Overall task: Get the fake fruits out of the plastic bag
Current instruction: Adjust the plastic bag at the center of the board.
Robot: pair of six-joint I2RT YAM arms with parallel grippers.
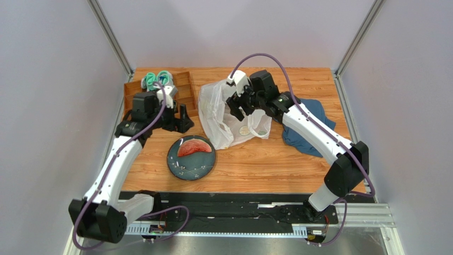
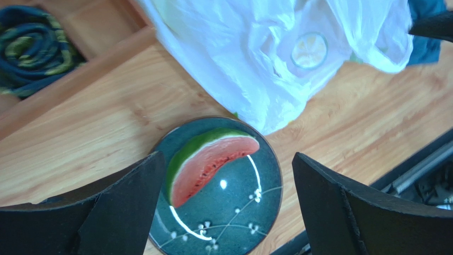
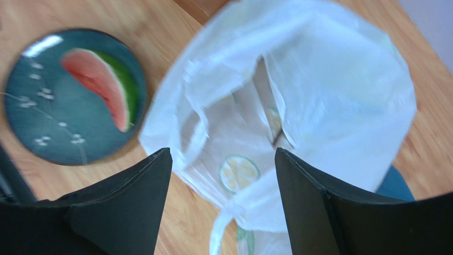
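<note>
A red watermelon slice (image 1: 192, 147) lies on a dark teal plate (image 1: 204, 167); it also shows in the left wrist view (image 2: 210, 162) and the right wrist view (image 3: 101, 85). The white plastic bag (image 1: 223, 114) with lemon prints lies crumpled mid-table, its mouth and a handle under my right gripper (image 1: 240, 106), which hovers open above it (image 3: 220, 175). The bag also shows in the left wrist view (image 2: 255, 58). My left gripper (image 1: 178, 118) is open and empty, left of the bag, above the plate (image 2: 223, 199). Other fruits are hidden.
A wooden tray (image 1: 181, 87) at the back left holds teal-and-white rolled items (image 1: 157, 79). A dark blue cloth (image 1: 308, 127) lies right of the bag, under the right arm. A black rail runs along the table's near edge (image 1: 228, 204).
</note>
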